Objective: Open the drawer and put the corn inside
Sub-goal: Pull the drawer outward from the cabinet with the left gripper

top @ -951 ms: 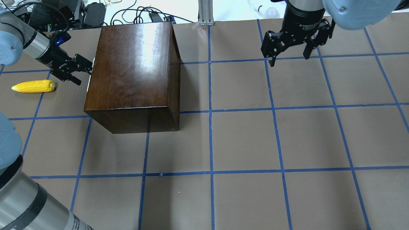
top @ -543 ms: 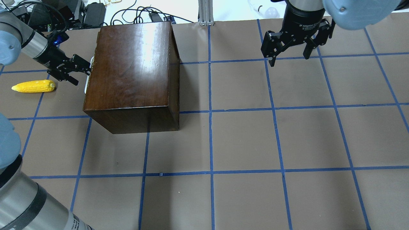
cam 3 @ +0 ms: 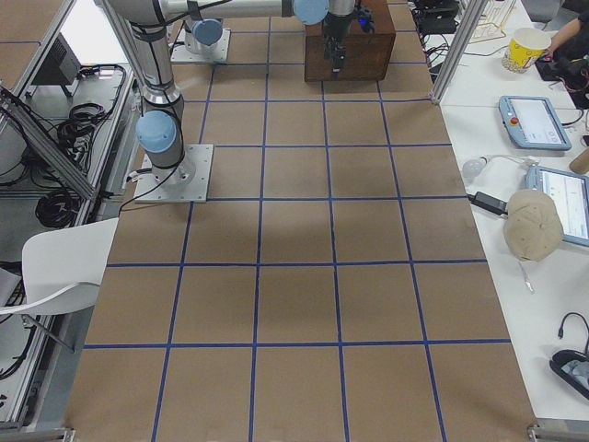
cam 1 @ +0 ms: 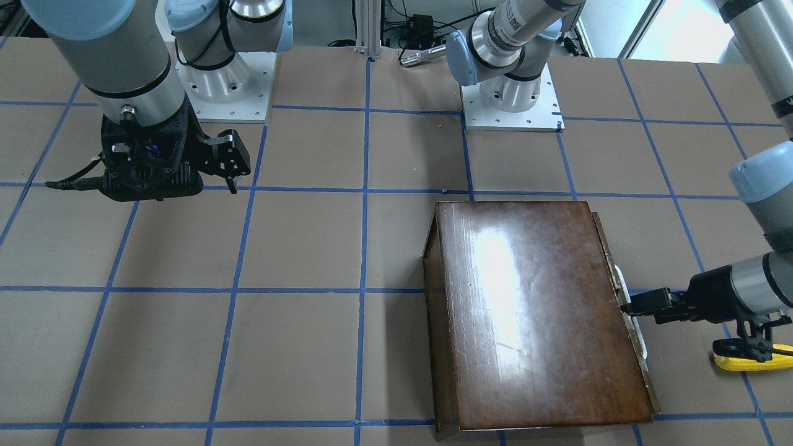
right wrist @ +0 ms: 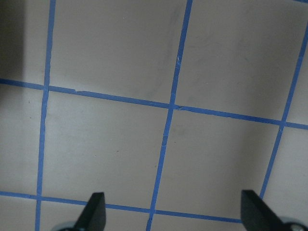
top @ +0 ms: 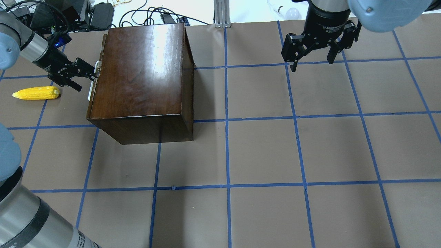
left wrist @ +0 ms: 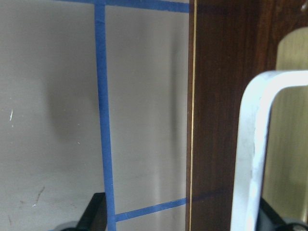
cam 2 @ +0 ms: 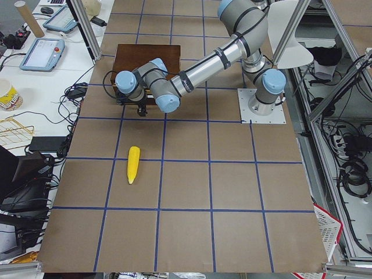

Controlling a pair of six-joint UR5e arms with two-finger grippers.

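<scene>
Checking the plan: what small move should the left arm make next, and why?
Probably pull the handle straight out from the cabinet: the left gripper straddles it, the drawer is barely open, and the corn lies outside.

L gripper (cam 1: pixel 626 306) at drawer handle (cam 1: pixel 642 344)

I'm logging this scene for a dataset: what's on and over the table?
Table: one, brown with blue grid, beneath everything.
Cabinet: one, glossy dark brown, far left in the overhead view.
Drawer: one, dark front, slightly out of the cabinet.
Handle: one, pale metal, on the drawer front.
Corn: one, yellow, on the table left of the cabinet.
Left claw: one, black, open, at the handle.
Right claw: one, black, open, above bare table.
</scene>
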